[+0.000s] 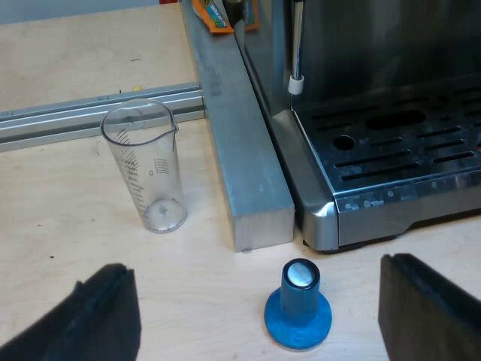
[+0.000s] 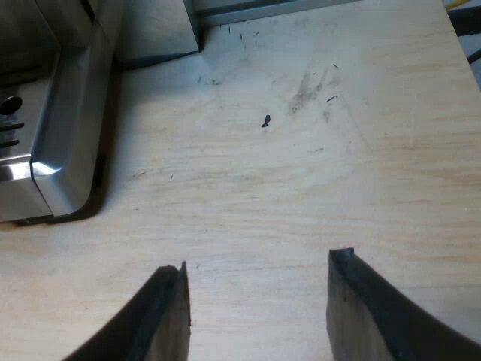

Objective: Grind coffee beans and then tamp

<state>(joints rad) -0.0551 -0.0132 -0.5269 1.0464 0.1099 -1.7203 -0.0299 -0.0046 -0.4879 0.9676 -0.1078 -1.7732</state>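
A blue tamper (image 1: 298, 308) with a silver top stands upright on the wooden table, just before the espresso machine's drip tray (image 1: 391, 150). My left gripper (image 1: 259, 316) is open and hovers over the table, its two black fingers wide to either side of the tamper without touching it. A clear measuring glass (image 1: 147, 165) stands empty beside a metal bar. My right gripper (image 2: 259, 301) is open above bare wood near a corner of the espresso machine's base (image 2: 52, 150), with nothing between its fingers.
A long square metal bar (image 1: 240, 143) lies along the machine's side, and an aluminium rail (image 1: 75, 116) crosses behind the glass. The steam wand (image 1: 296, 53) hangs over the drip tray. A small dark speck (image 2: 265, 120) lies on the wood.
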